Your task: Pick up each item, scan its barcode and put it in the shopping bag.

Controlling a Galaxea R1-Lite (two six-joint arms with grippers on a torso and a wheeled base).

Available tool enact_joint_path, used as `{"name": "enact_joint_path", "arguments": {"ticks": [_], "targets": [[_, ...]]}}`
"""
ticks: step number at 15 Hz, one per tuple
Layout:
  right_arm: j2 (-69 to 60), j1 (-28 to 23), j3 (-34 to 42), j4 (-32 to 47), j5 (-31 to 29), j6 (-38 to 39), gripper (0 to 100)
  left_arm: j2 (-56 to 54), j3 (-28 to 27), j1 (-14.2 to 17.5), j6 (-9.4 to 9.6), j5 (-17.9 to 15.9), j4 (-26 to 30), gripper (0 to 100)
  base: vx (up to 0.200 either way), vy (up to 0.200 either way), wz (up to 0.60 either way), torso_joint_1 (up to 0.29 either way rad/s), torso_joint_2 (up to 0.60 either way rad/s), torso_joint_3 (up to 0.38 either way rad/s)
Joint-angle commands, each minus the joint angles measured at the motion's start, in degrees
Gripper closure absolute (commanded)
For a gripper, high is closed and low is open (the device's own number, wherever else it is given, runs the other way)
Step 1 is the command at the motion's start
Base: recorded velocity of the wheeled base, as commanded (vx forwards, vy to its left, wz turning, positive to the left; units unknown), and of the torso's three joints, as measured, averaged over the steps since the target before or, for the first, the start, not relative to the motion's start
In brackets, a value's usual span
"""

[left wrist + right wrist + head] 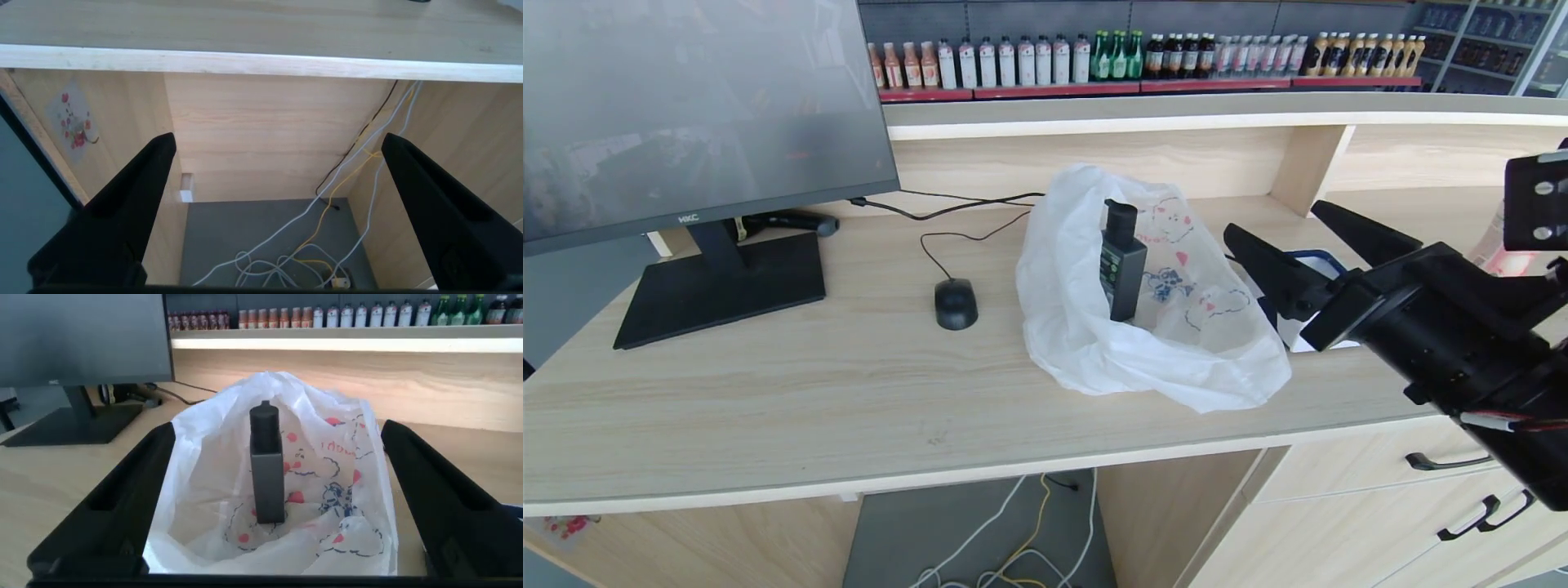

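A white plastic shopping bag point(1094, 343) with cartoon prints lies open on the wooden counter point(768, 384). A dark bottle with a black cap point(1121, 261) stands upright inside it, also seen as the dark bottle point(266, 469) in the bag point(343, 531) in the right wrist view. My right gripper point(1311, 241) hovers open just right of the bag, nothing between its fingers, which frame the bag in its wrist view. My left gripper point(278, 204) is open in front of the counter's front edge point(245, 61), facing the cavity under the desk.
A monitor point(686, 106) on a black stand occupies the counter's left, with a black mouse point(955, 303) and its cable beside the bag. A blue-and-white object point(1319, 265) lies behind my right gripper. Drawers point(1380, 482) sit under the counter's right; cables point(327, 237) hang beneath.
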Motion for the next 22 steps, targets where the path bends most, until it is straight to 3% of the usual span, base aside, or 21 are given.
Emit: {"name": "enact_joint_path", "arguments": {"ticks": [1, 11, 22], "targets": [[0.7, -0.1, 1.0, -2.6, 0.0, 0.0, 0, 0.0, 0.0, 0.0, -0.02, 0.0, 0.0, 0, 0.000, 0.000, 0.00, 0.000, 0.00, 0.000], [3.8, -0.2, 2.8, -5.6, 0.2, 0.3, 0, 0.0, 0.0, 0.0, 0.07, 0.0, 0.0, 0, -0.060, 0.000, 0.00, 0.002, 0.00, 0.001], [4.2, -1.1, 5.1, -6.4, 0.4, 0.3, 0, 0.0, 0.0, 0.0, -0.28, 0.0, 0.0, 0, 0.000, -0.200, 0.00, 0.010, 0.00, 0.001]]}}
